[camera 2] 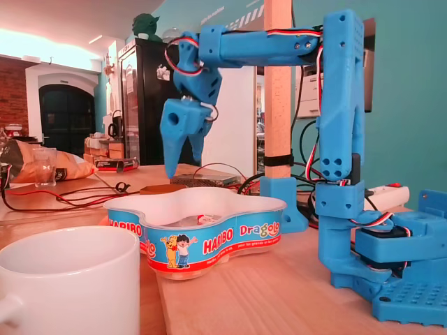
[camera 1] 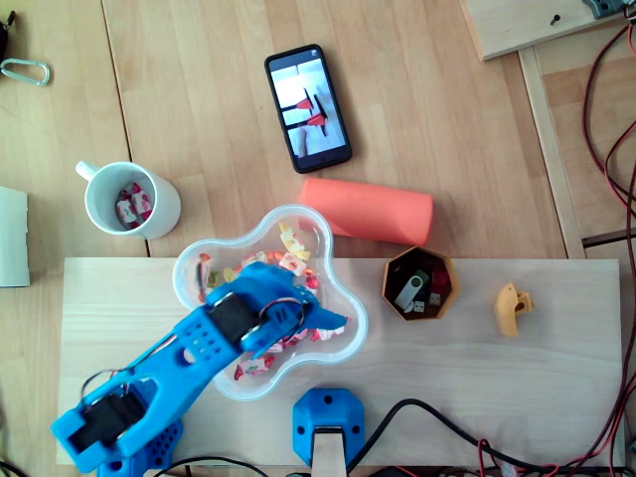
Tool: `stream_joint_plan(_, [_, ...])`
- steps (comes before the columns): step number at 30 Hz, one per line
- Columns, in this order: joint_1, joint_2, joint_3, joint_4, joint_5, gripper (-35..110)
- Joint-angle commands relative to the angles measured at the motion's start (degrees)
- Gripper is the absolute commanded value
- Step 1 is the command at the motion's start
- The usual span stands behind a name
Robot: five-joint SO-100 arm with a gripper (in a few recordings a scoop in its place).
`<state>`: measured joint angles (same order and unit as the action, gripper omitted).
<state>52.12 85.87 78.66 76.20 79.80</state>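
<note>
My blue gripper [camera 1: 333,320] [camera 2: 180,167] hangs fingers-down over a clear flower-shaped Haribo tub [camera 1: 180,280] [camera 2: 209,241]. The tips are a short way above the rim, over the tub's right side in the overhead view. The fingers are wide open, with nothing visible between them. Several wrapped candies [camera 1: 293,260] lie in the tub, and my arm hides part of them from above. A white mug [camera 1: 161,215] [camera 2: 70,279] stands apart to the tub's upper left, with a few candies [camera 1: 131,207] inside.
A wooden board [camera 1: 497,383] carries the tub, a brown hexagonal cup [camera 1: 394,268] holding USB sticks [camera 1: 409,290], and a small yellow part [camera 1: 512,308]. Behind it lie an orange roll [camera 1: 368,211], a phone [camera 1: 308,107] and a carabiner [camera 1: 25,72]. Cables run along the right edge.
</note>
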Motion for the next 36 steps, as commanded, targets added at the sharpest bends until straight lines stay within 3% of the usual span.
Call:
stream_joint_plan(1, [0.09, 0.88, 0.26, -0.44, 9.58, 46])
stream_joint_plan(11, [0.0, 6.33, 12.66, 8.09, 24.87, 46])
stream_joint_plan(19, [0.09, 7.29, 19.86, 7.91, 29.79, 46])
stream_joint_plan(29, [1.05, 3.16, 20.83, -7.29, 29.0, 46])
stream_joint_plan(36, [1.05, 2.99, 20.92, -8.26, 26.46, 32])
